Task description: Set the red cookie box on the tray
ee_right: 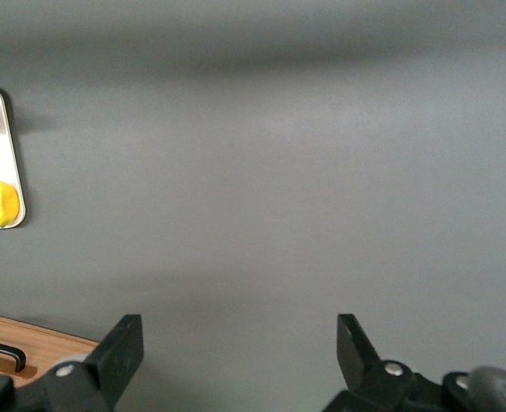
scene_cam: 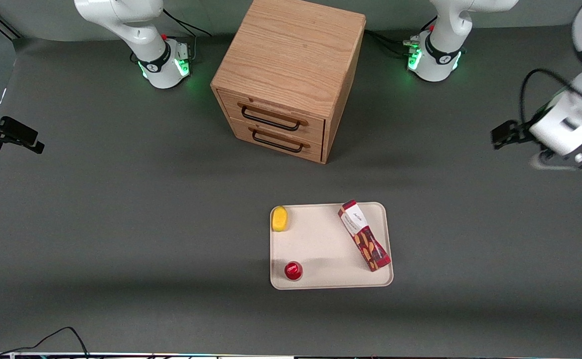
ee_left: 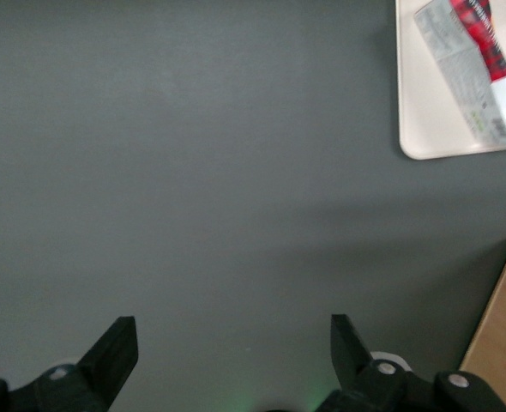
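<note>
1. The dark grey table [scene_cam: 121, 224] fills nearly everything I see, and my wrist camera looks down on bare stretches of it.
2. The wooden drawer cabinet [scene_cam: 291, 65] stands between the two arm bases, its two black-handled drawers facing the front camera; one edge of it [ee_left: 502, 335] shows in my wrist view.
3. The cream-white tray [scene_cam: 321, 244] lies nearer the front camera than the cabinet, in front of its drawers. One rounded corner [ee_left: 424, 120] shows in my wrist view.
4. The red cookie box [scene_cam: 364, 235] lies flat on the tray, set diagonally along the edge toward my end of the table, white label end pointing toward the cabinet. My wrist camera catches that end [ee_left: 476, 69].
5. My gripper [ee_left: 234, 356] hangs above bare table, well apart from the tray, toward my end. Its fingers [ee_left: 116, 352] stand wide apart, holding nothing.
6. A yellow lemon [scene_cam: 280, 218] rests at the tray corner toward the parked arm's end, nearest the cabinet.
7. A small red cup [scene_cam: 293, 270] sits on the tray, nearer the front camera than the lemon.
</note>
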`<control>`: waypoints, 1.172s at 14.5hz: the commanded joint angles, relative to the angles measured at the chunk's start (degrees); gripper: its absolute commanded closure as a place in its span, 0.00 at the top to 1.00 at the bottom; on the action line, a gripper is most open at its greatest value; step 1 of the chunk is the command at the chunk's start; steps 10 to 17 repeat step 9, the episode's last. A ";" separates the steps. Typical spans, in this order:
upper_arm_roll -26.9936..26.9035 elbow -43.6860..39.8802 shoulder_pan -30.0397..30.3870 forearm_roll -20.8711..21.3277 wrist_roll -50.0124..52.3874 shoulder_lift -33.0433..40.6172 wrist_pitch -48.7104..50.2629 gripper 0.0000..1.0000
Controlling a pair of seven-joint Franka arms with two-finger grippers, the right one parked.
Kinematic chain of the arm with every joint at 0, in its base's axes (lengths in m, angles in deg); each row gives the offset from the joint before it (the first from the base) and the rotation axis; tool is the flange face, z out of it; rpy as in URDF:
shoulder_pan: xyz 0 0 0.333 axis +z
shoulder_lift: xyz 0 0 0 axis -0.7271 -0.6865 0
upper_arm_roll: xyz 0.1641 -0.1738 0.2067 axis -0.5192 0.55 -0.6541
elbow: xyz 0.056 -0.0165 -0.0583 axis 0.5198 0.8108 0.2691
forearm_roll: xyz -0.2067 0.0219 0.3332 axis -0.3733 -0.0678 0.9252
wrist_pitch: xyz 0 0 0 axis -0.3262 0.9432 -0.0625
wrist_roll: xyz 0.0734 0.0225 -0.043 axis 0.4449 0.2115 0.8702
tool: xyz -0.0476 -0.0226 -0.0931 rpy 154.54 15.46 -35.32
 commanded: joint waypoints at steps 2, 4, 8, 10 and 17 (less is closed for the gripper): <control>-4.12 3.84 -0.76 -0.62 -4.53 4.76 -1.42 1.00; -4.30 2.69 -0.76 -0.62 -3.91 4.32 -1.16 1.00; -4.30 2.25 -0.85 -0.62 -3.38 4.14 0.34 1.00; -4.30 2.16 -0.85 -0.62 -3.38 4.14 0.42 1.00; -4.30 2.16 -0.85 -0.62 -3.38 4.14 0.42 1.00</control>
